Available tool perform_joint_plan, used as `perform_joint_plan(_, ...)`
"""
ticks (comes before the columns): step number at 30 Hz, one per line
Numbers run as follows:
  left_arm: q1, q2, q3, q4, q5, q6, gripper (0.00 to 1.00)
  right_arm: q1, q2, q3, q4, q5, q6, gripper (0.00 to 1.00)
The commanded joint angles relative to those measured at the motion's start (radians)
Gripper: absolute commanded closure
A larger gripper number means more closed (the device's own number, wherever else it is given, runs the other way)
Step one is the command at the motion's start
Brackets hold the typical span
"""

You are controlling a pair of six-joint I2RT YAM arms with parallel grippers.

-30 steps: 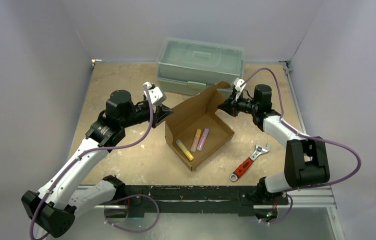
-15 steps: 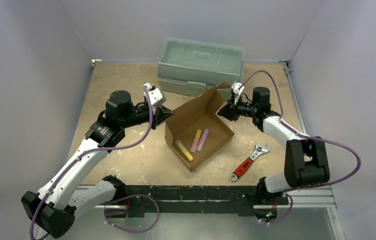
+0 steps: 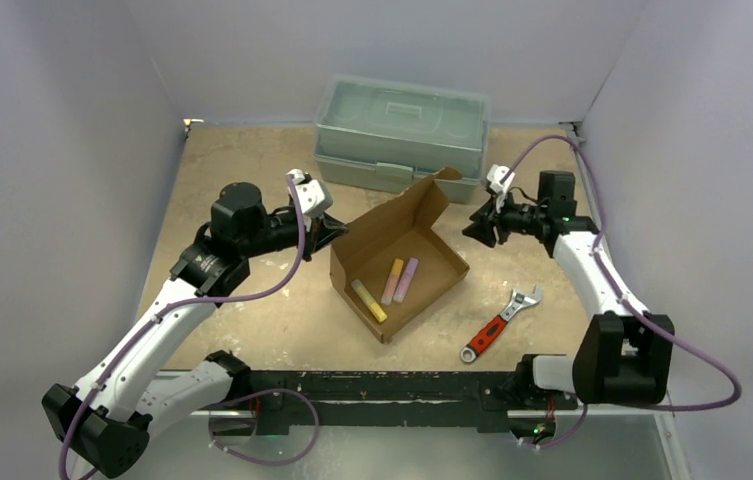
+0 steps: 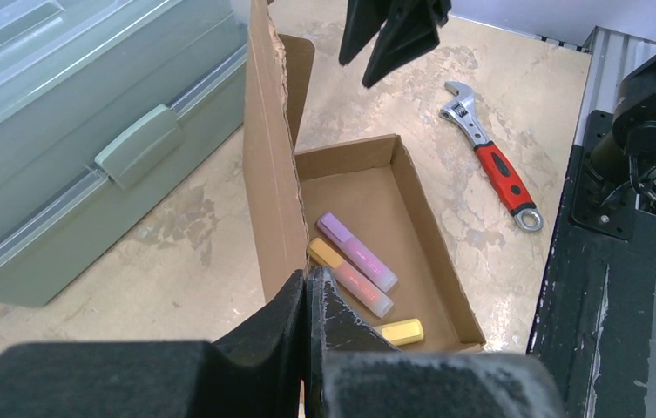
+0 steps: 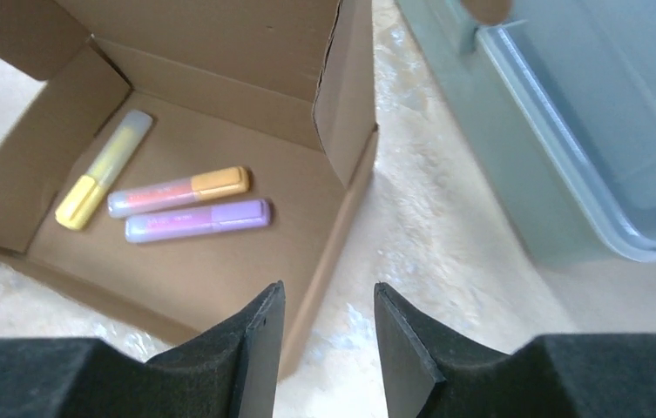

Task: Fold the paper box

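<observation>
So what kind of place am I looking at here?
Probably a robot lab test cell: plain walls enclose a worn tabletop, two arms are mounted at its near edge, and there are staged props like a toolbox, wrench and cardboard box.

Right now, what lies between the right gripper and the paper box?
Only bare table separates the right gripper from the paper box, clearest in the top view.

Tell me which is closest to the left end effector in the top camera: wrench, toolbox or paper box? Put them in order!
1. paper box: its left corner is pinched in the left end effector.
2. toolbox: just behind.
3. wrench: far right, front.
</observation>
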Motion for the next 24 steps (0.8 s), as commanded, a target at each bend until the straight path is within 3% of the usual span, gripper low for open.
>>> perform_joint_plan(1,-0.008,0.016,-0.016,-0.077,0.045,0.016,1.0,-0.047,-0.086,0.123,-0.308,-0.037,-0.273,0.54)
perform_joint_plan(3,-0.011,0.023,-0.009,-0.081,0.046,0.015,1.0,-0.049,-0.132,0.174,-0.377,-0.048,-0.342,0.47)
perform_joint_plan(5,-0.013,0.033,-0.002,-0.085,0.047,0.016,1.0,-0.048,-0.173,0.239,-0.411,-0.058,-0.377,0.33)
perform_joint_plan(8,-0.015,0.048,0.008,-0.085,0.048,0.016,1.0,-0.017,-0.189,0.331,-0.449,-0.115,-0.468,0.04)
perform_joint_plan(9,-0.016,0.055,0.01,-0.086,0.048,0.016,1.0,0.03,-0.176,0.369,-0.471,-0.117,-0.504,0.02)
perform_joint_plan(16,-0.021,0.069,0.018,-0.086,0.05,0.012,1.0,0.334,0.04,0.684,-0.648,0.058,-0.627,0.01)
perform_joint_plan(20,-0.022,0.076,0.022,-0.086,0.049,0.012,1.0,0.447,0.119,0.737,-0.651,0.185,-0.616,0.02)
perform_joint_plan(24,-0.023,0.081,0.024,-0.088,0.047,0.014,1.0,0.494,0.162,0.723,-0.676,0.274,-0.635,0.12)
